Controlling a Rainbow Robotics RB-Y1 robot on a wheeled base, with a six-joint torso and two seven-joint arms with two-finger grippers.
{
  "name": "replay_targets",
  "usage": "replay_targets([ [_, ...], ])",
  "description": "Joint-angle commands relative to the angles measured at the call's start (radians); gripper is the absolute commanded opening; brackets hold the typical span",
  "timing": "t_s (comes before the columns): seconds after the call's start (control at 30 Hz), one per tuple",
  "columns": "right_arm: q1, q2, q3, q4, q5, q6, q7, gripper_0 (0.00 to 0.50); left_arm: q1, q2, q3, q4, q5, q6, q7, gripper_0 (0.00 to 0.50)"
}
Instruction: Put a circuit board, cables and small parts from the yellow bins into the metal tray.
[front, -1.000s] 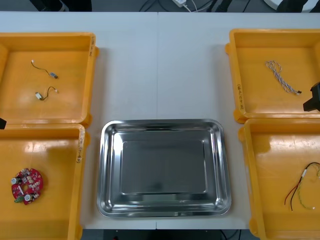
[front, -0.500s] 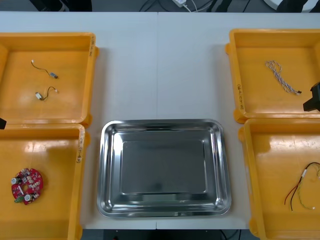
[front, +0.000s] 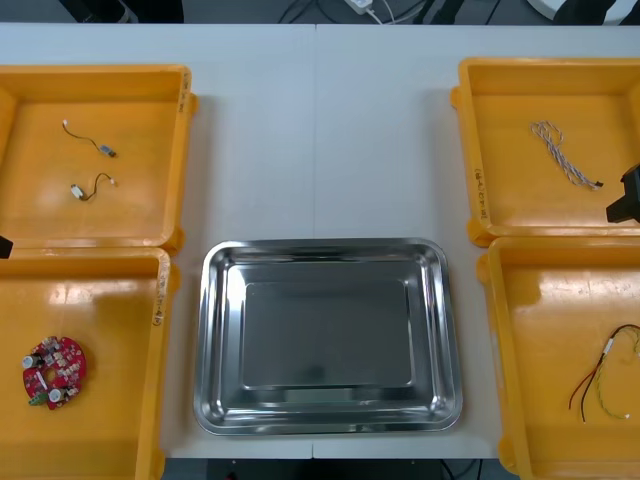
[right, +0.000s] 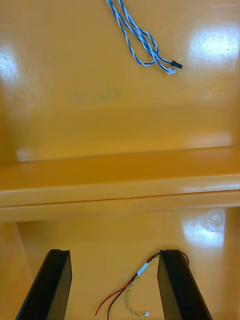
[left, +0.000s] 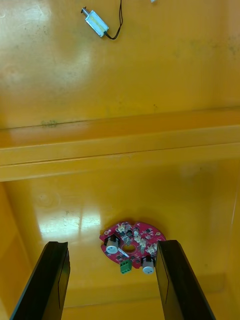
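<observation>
On the table (front: 320, 130) the tray (front: 213, 340) lies between the bins (front: 186, 150) with nothing inside, so we judge that the task is at its very beginning. No item is moved yet and all of them are left to do.

The board (front: 54, 371) lies flat in the near bin on the left side. The small parts (front: 78, 190), each with a thin black wire, are in the far left bin. The blue-white cable (front: 562, 153) is in the far right bin, and the red-yellow cable (front: 603, 375) is in the near right bin.

The left gripper (left: 114, 282) hangs over the near left bin. Its fingers stand wide apart and hold nothing, and the board is seen between them, a little closer to one finger. The right gripper (right: 114, 287) hangs over the near edge of the far right bin, also wide and holding nothing, with the red-yellow cable seen between its fingers. We think both are placed for a first pick, but neither touches its item.

As for writing, we find small dark marks (front: 478, 190) on the inner wall of the far right bin, and similar ones on the near left bin. They are too small for us to read. We see no brand name.
</observation>
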Motion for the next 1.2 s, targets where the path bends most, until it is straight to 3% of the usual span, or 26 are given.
replay_targets([
  [0.03, 0.007, -0.046, -0.033, -0.008, -0.007, -0.004, 0.054, 0.500, 0.016, 0.050, 0.035, -0.002, 0.008, -0.011, -0.107, 0.500],
  [1.2, 0.007, -0.046, -0.033, -0.008, -0.007, -0.004, 0.054, 0.500, 0.016, 0.050, 0.035, -0.002, 0.008, -0.011, -0.107, 0.500],
])
